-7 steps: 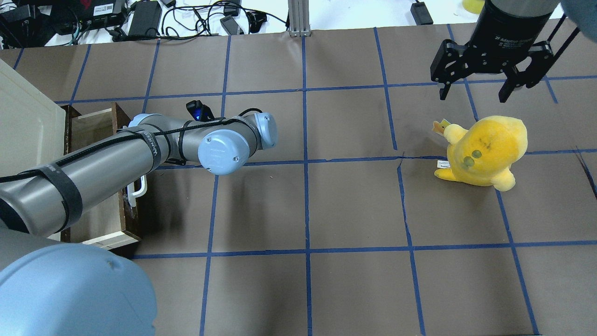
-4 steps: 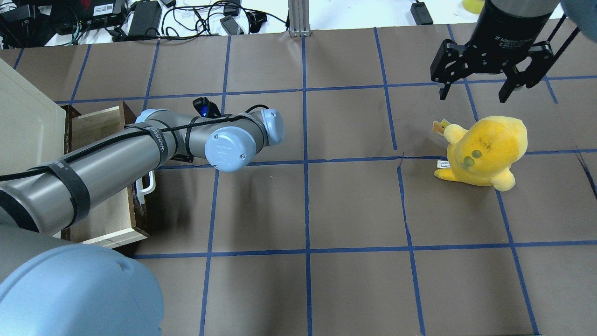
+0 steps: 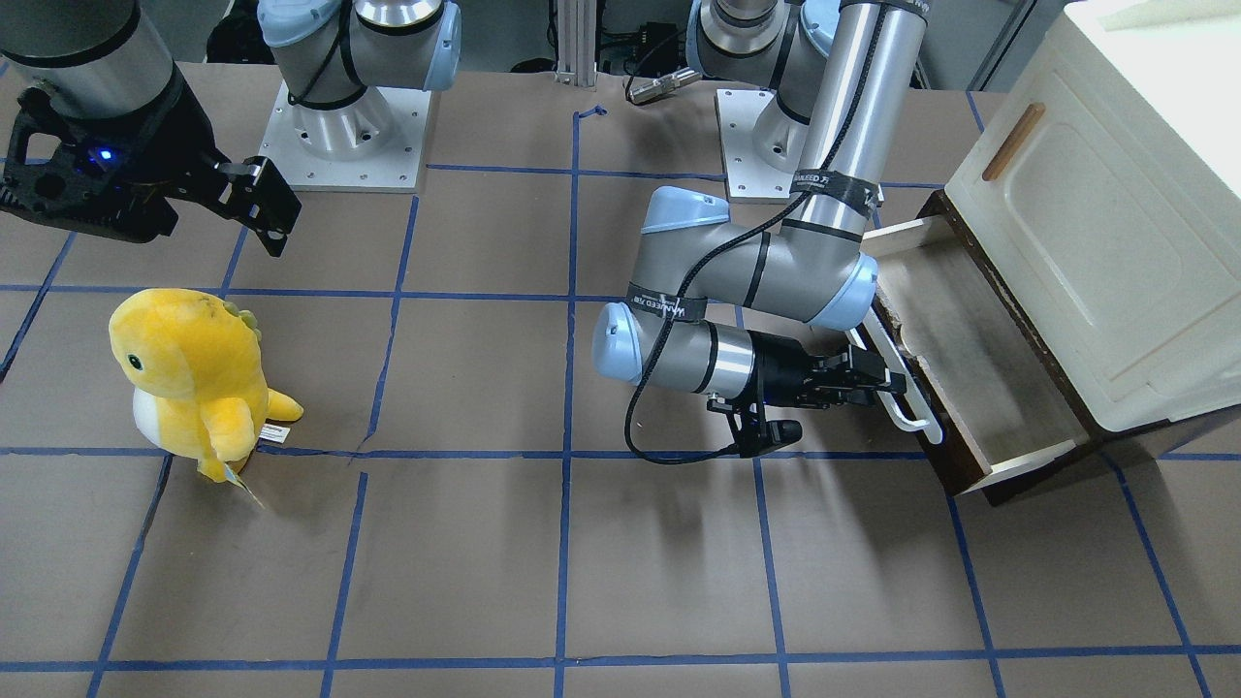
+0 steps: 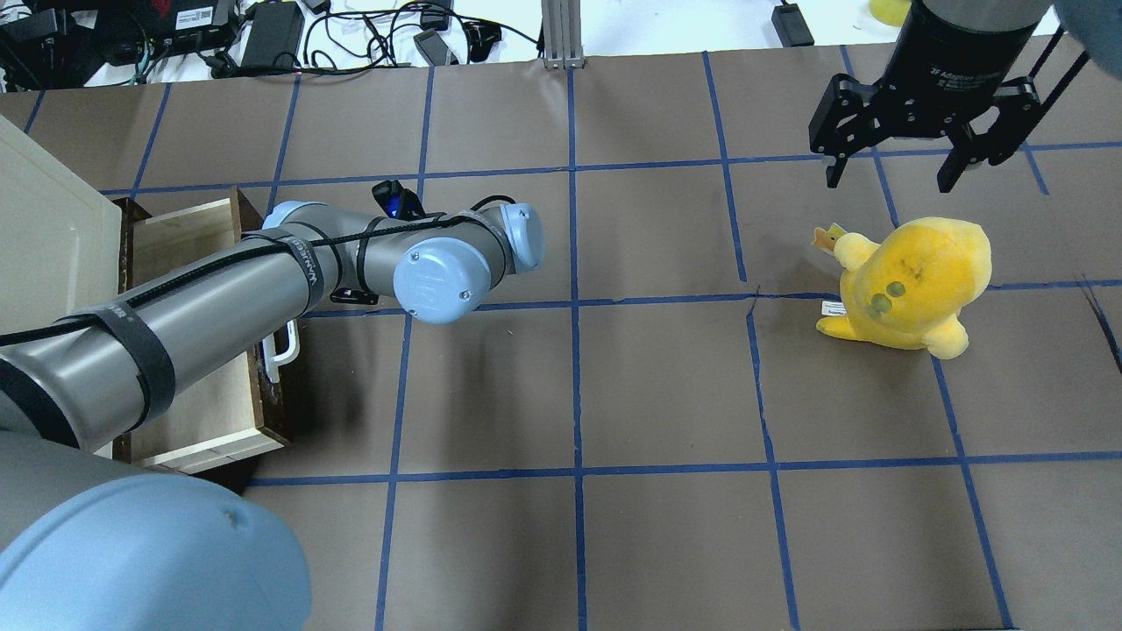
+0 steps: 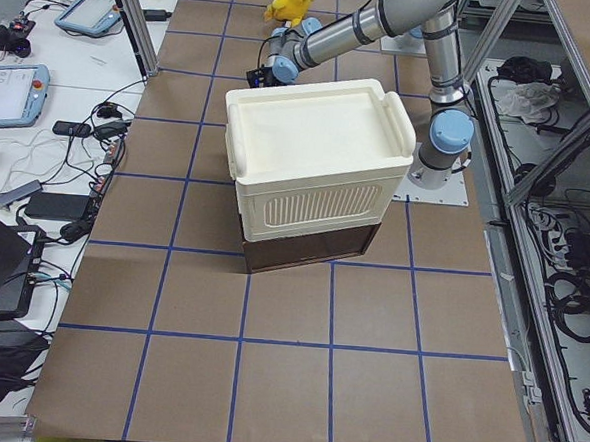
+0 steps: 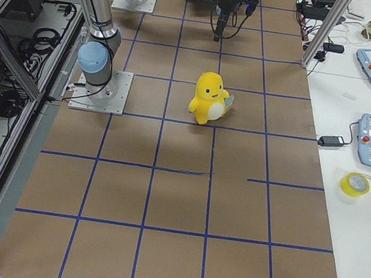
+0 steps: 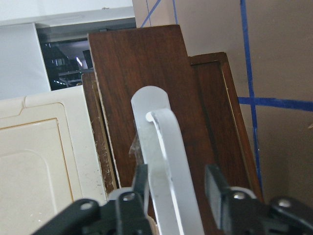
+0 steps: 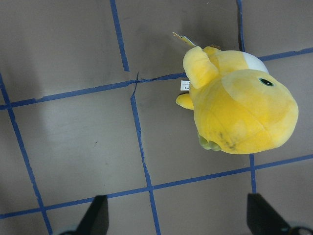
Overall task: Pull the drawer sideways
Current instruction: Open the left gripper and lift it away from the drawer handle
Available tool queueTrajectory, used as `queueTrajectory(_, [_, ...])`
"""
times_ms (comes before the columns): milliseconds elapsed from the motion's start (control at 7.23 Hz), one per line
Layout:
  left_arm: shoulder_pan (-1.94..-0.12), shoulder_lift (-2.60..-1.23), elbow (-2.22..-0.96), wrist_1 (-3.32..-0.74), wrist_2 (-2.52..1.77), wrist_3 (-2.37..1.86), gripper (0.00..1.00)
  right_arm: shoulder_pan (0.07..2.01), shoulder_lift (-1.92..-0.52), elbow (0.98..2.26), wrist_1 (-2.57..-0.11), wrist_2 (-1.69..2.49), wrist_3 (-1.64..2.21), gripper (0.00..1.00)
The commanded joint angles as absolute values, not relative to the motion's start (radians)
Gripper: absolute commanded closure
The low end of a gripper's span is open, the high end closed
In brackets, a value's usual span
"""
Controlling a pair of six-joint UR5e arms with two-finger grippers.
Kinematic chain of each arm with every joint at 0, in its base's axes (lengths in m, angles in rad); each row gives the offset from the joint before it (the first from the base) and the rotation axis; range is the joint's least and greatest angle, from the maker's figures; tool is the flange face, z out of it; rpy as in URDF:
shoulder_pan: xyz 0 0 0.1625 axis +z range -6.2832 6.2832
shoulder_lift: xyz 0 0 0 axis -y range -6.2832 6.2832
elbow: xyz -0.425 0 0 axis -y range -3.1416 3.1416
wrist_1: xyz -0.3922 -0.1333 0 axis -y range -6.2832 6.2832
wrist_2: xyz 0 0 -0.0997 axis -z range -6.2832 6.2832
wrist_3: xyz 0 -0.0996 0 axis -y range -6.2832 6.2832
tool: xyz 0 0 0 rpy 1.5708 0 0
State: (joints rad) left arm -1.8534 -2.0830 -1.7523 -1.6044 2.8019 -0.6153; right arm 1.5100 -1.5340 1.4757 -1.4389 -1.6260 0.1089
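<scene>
Table (image 4: 666,386): brown paper, blue lines.
Drawer (image 3: 970,359): out farther than before.
Left claw (image 3: 887,383): opening around white handle (image 3: 911,412).
Right claw (image 4: 887,180): open wide.

From overhead I see the brown-papered table (image 4: 666,386), gridded in blue tape. A yellow plush toy (image 4: 912,280) stands at three o'clock, and a cream cabinet (image 4: 44,237) with its open drawer (image 4: 206,416) at nine.

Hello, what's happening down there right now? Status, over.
Left gripper opening around drawer handle. Drawer partly out of cabinet. Right gripper open, hovering near yellow plush. Nothing seen blocking drawer.
</scene>
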Motion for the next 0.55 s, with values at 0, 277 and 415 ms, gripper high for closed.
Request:
queueTrajectory(0, [-1.862,-2.048,-1.726,-1.601,2.746,-0.507,0.26,1.511,-1.534,1.476,-1.437,-1.626,0.109,0.00])
queueTrajectory(277, [-1.868,-1.987,-1.636,-1.574,2.462,-0.360,0.26,1.511,-1.534,1.476,-1.439,-1.626,0.109,0.00])
queueTrajectory(415, [-1.865,-1.941,-1.588,-1.533,2.275,-0.222,0.26,1.511,-1.534,1.476,-1.439,-1.626,0.109,0.00])
